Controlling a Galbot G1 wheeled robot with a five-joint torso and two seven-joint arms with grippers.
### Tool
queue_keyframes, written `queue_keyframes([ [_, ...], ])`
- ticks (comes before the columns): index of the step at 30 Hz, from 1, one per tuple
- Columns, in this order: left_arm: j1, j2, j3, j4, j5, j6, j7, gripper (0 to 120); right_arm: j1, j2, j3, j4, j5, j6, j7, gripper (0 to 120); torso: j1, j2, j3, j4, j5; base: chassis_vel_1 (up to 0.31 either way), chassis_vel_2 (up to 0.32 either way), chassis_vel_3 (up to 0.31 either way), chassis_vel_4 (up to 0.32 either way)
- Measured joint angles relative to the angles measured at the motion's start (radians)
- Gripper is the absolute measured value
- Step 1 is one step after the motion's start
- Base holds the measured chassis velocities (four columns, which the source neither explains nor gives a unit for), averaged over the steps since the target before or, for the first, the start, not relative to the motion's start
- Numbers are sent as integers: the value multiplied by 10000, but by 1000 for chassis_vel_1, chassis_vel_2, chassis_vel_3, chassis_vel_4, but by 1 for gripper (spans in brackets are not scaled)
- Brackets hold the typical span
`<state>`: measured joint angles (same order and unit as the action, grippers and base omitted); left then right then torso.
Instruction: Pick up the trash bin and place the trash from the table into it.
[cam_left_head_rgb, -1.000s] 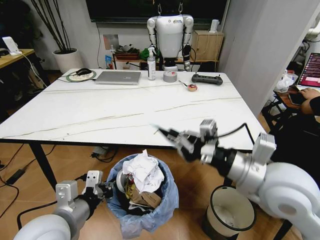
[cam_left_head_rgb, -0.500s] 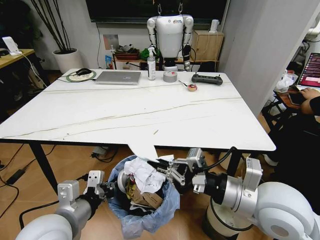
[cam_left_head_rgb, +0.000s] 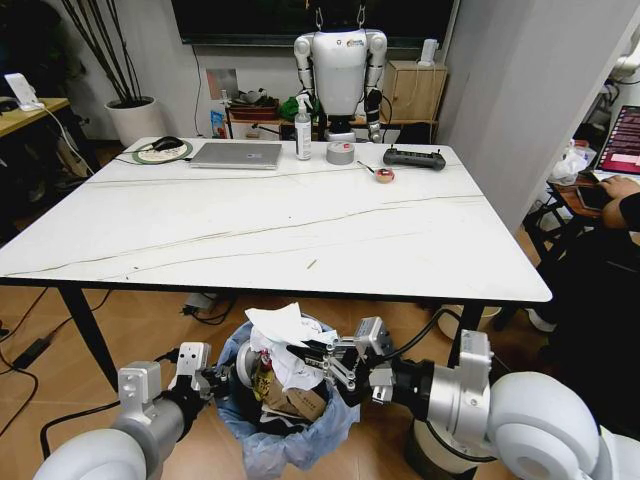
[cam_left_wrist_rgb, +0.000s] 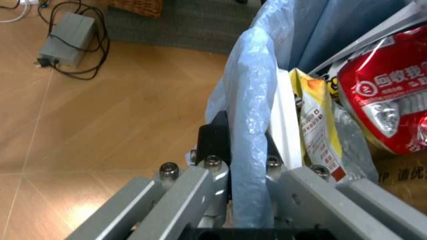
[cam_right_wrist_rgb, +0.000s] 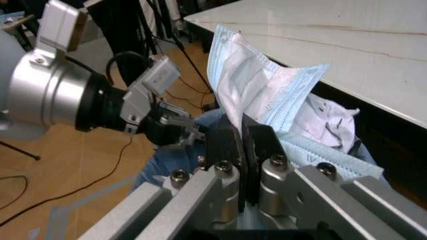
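Now the right gripper (cam_left_head_rgb: 312, 357), clenched on a pale-blue face mask (cam_right_wrist_rgb: 250, 95), hangs over the blue-bagged round trash bin (cam_left_head_rgb: 335, 412). The left gripper (cam_left_head_rgb: 215, 381) pinches the bin's rim. Next it likely needs only to let go.

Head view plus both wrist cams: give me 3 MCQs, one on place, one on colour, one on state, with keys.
1. Where is the trash bin?
A. On the table
B. On the floor side of the table's near edge, between the two grippers
C. Beside the laptop

2. What colour is the bin's liner bag?
A. Light blue
B. Black
C. Green

3. What is the right gripper doing?
A. Open and empty
B. Shut on a face mask over the bin
C. Shut on the spray bottle

Key:
1. B, the head view shows it below the table edge, with the left gripper at its rim.
2. A, the left wrist view shows translucent light-blue plastic.
3. B, the right wrist view shows the face mask pinched between the fingers.
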<state>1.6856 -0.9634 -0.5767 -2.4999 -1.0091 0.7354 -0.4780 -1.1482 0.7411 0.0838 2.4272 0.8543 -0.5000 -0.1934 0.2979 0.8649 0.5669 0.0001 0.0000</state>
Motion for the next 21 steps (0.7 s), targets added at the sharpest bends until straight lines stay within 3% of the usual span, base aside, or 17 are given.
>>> queue_keyframes([
  [21,-308,-71,82,0,-9,-1,11,0,-27,464,-1093,-93,-977,-100,100,0,0,0,0,0,0,0,0,0,0],
])
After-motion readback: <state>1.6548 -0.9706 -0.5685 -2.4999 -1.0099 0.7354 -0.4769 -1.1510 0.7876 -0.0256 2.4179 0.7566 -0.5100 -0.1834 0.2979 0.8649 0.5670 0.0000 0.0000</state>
